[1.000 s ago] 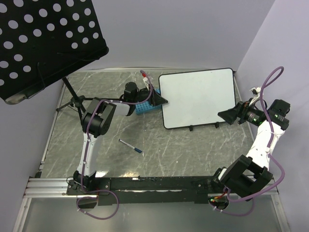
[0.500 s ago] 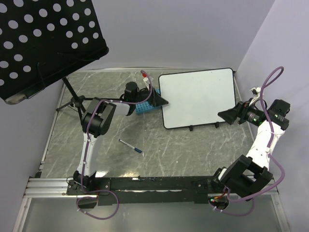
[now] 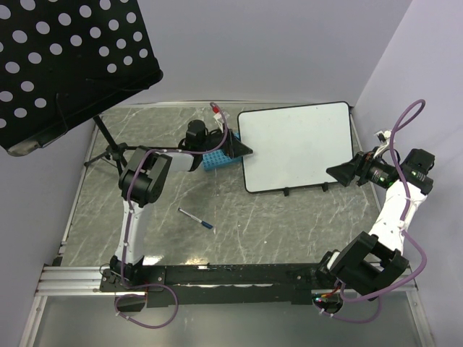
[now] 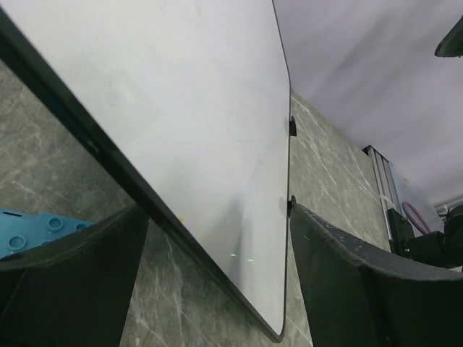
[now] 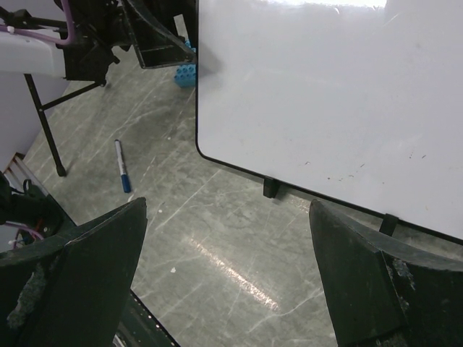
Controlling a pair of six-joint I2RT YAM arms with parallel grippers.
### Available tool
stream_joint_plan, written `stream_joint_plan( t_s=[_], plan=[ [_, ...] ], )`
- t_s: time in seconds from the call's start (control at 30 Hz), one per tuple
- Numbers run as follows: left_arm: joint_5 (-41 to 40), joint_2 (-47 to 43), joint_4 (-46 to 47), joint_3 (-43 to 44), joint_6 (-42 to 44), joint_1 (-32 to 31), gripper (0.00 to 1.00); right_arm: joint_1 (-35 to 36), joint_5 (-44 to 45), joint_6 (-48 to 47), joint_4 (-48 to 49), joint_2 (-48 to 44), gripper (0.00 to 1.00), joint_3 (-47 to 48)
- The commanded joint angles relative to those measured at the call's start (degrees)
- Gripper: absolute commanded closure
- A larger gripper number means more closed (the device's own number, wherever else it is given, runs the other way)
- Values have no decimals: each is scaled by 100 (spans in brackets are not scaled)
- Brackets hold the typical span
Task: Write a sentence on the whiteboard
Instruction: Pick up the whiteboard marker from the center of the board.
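Large white rectangular whiteboard (image 3: 296,147) with a thin dark edge sits blank between both grippers. Left gripper (image 3: 242,150) has its jaws spread at the board's left edge, holding nothing. Right gripper (image 3: 336,173) is wide open and empty, its fingers over the board's near right corner.

Whiteboard (image 3: 296,144) on counter (image 3: 289,231), far right quarter. Rack (image 3: 212,160) just beside board's left edge. Pen (image 3: 196,219) on counter toward near edge, left of board, apart from rack. Music stand (image 3: 65,65) at counter's far-left corner.

No legible text anywhere.
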Motion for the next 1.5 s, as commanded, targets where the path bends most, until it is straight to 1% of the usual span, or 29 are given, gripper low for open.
stream_joint_plan(
  t_s=[0.0,0.1,0.23,0.3,0.33,0.37,0.43,0.47,0.53,0.57,0.6,0.67,0.7,0.73,0.77,0.8,0.83,0.87,0.93,0.97,1.03,1.1,1.13,1.23,1.27,1.3,1.37,1.43,1.47],
  plan=[
    [10,-587,189,-187,21,69,17,33,-249,-152,30,-60,0,-16],
    [-42,-850,303,-572,20,139,16,24,-258,-152,30,-51,0,-25],
    [-235,-1264,207,-1153,108,306,11,41,-284,-161,47,-25,0,-34],
    [-367,-1570,-56,-1504,300,350,11,76,-310,-118,109,-16,0,-60],
    [-559,-1685,-240,-1584,423,350,10,120,-302,-100,170,-25,0,-95],
    [-665,-1791,-755,-1637,573,359,8,147,-293,-100,197,-33,0,-104],
    [-981,-2168,-1285,-1839,1030,324,7,226,-240,-73,284,-69,0,-148],
    [-1348,-2474,-1435,-1936,1196,324,7,304,-205,-56,320,-112,0,-166],
    [-1754,-2792,-1980,-2191,1259,315,6,419,-135,-12,407,-156,0,-236],
    [-2174,-2959,-2199,-2235,1286,306,3,533,-109,14,486,-191,0,-262],
    [-2378,-3291,-2784,-2279,1277,289,1,629,-82,32,522,-218,0,-280],
    [-2800,-3688,-3367,-2341,1251,201,1,814,32,50,592,-279,0,-324],
    [-3228,-4151,-3570,-2480,1233,157,1,1032,93,58,627,-314,0,-324],
    [-3424,-4417,-3921,-2577,1198,61,1,1183,137,85,680,-350,0,-367],
    [-3609,-4698,-4046,-2700,1041,17,3,1297,207,102,733,-420,0,-403],
    [-3932,-5240,-4152,-2919,909,-1,3,1542,234,172,872,-472,0,-438],
    [-4075,-5498,-4414,-3025,717,-19,3,1658,243,199,943,-517,0,-534],
    [-4233,-5936,-4538,-3122,306,-19,3,1737,252,225,1014,-595,0,-596],
    [-4480,-6246,-4776,-3386,-92,-2,3,1896,226,226,1163,-675,0,-745],
    [-4446,-6448,-5046,-3439,-433,16,3,1922,182,225,1216,-745,0,-807],
    [-3895,-6537,-5172,-3588,-629,86,3,1957,129,269,1417,-815,0,-999],
    [-3629,-6678,-5286,-3781,-998,95,3,1993,129,339,1497,-956,0,-1053],
    [-3820,-6748,-5373,-3861,-1104,17,3,2071,120,366,1602,-1017,0,-1123],
    [-4759,-6986,-6636,-3791,-1298,-360,1,2247,260,419,1726,-1237,0,-1220],
    [-5267,-7091,-6944,-3748,-1455,-431,1,2274,261,419,1735,-1255,0,-1229],
    [-5480,-7161,-7522,-3756,-1587,-545,1,2291,243,419,1744,-1264,0,-1238],
    [-5894,-7415,-7851,-3904,-2112,-643,1,2370,226,419,1726,-1255,0,-1229],
    [-6036,-7522,-8080,-4019,-2474,-783,3,2432,269,401,1700,-1194,0,-1203],
    [-6158,-7496,-8177,-4046,-2893,-827,3,2493,296,366,1665,-1176,0,-1185]
  ],
)
